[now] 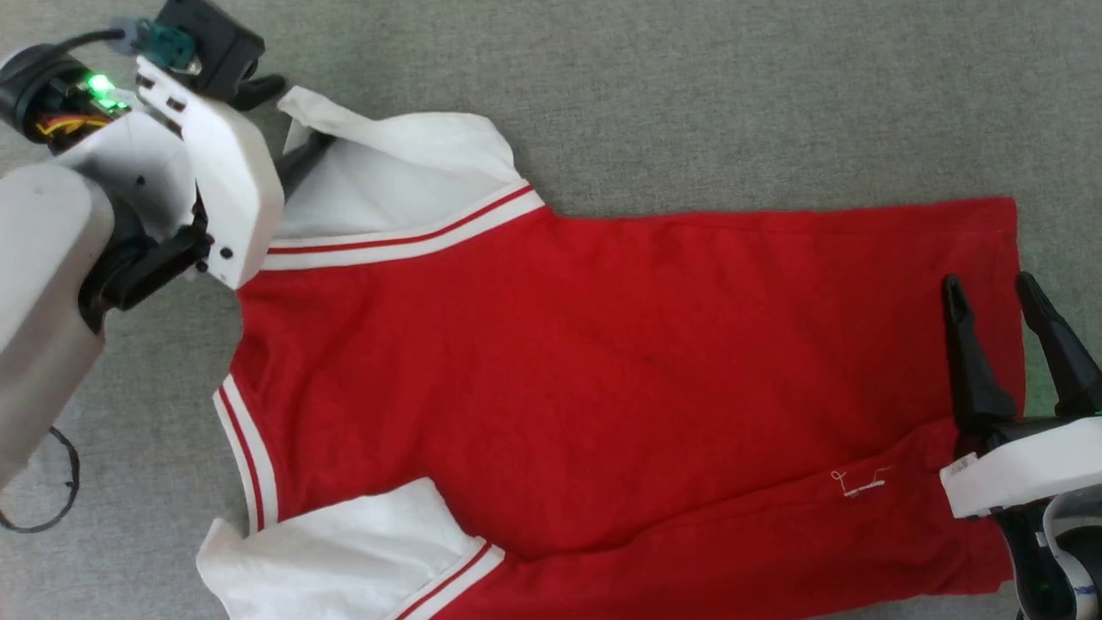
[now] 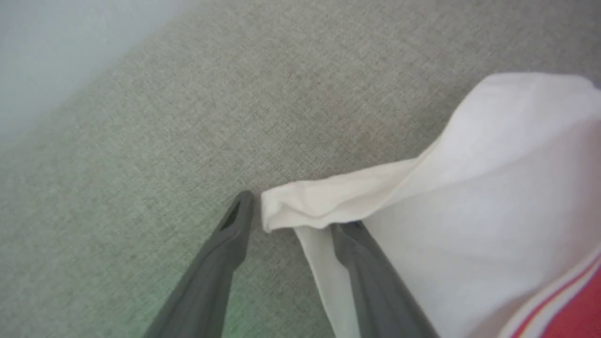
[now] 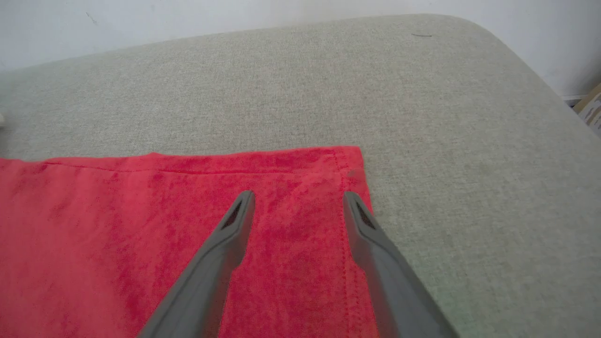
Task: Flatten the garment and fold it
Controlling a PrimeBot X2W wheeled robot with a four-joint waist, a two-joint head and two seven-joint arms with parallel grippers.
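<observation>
The garment (image 1: 603, 344) lies spread on the grey cloth surface, red back side up, its neck end to the left and its hem to the right. White sleeves with striped trim stick out at the upper left and lower left. My left gripper (image 1: 297, 151) is at the upper sleeve (image 2: 469, 211). It stands open, and the sleeve's folded tip lies between its fingers (image 2: 235, 230). My right gripper (image 1: 988, 284) hovers open over the hem corner (image 3: 347, 164), with nothing held.
The grey padded surface (image 3: 422, 94) ends in a rounded edge at the far right, with a white wall behind it and a cardboard box (image 3: 592, 107) beyond. A loop of black cable (image 1: 52, 499) lies at the lower left.
</observation>
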